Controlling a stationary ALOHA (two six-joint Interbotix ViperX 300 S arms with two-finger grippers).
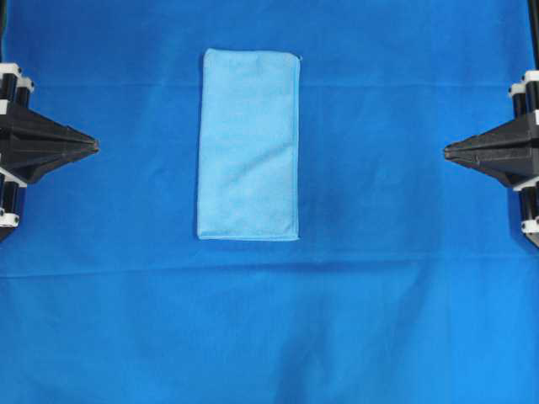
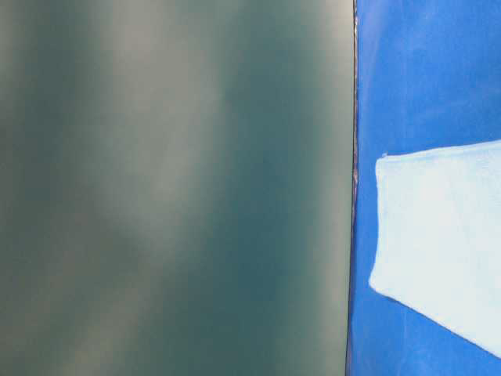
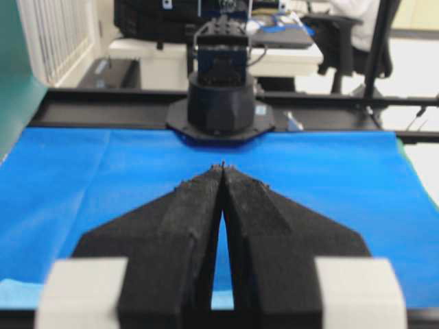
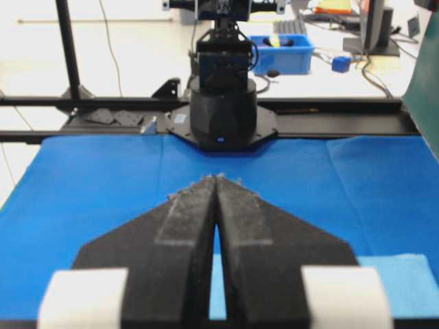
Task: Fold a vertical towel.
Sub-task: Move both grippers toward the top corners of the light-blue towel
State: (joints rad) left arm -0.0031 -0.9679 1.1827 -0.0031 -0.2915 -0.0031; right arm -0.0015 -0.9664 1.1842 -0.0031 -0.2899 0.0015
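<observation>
Blue cloth covers your surface (image 1: 421,337); the towel (image 1: 249,145) lies flat mid-way, long axis crossing the line between both grippers, left gripper (image 1: 94,146) slightly nearer than right gripper (image 1: 447,151); both closed, empty.

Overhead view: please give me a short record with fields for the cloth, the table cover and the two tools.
cloth: light sky-blue rectangular microfibre towel, flat, unfolded, long side running up the overhead view
surface: deep royal-blue table covering, under the towel
left tool: shut, empty, apart from the towel, at the left edge
right tool: shut, empty, apart from the towel, at the right edge
fold: not yet started
</observation>
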